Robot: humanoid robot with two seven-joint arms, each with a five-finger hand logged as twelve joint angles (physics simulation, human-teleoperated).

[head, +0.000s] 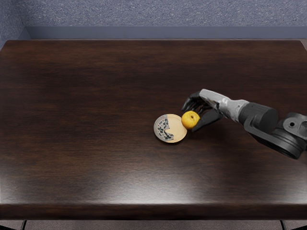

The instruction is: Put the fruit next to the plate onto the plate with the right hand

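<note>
A small yellow fruit [190,119] sits at the right rim of a small tan plate [168,129] with a dark pattern, near the table's middle. Whether the fruit rests on the rim or just beside it I cannot tell. My right hand [195,113] comes in from the right edge, its dark fingers curled around the fruit's back and right side, grasping it. The grey forearm and black wrist trail off to the right. The left arm does not show.
The dark wooden table [96,96] spreads wide around the plate. Its far edge meets a grey-blue wall [153,19]; the front edge runs along the picture's bottom.
</note>
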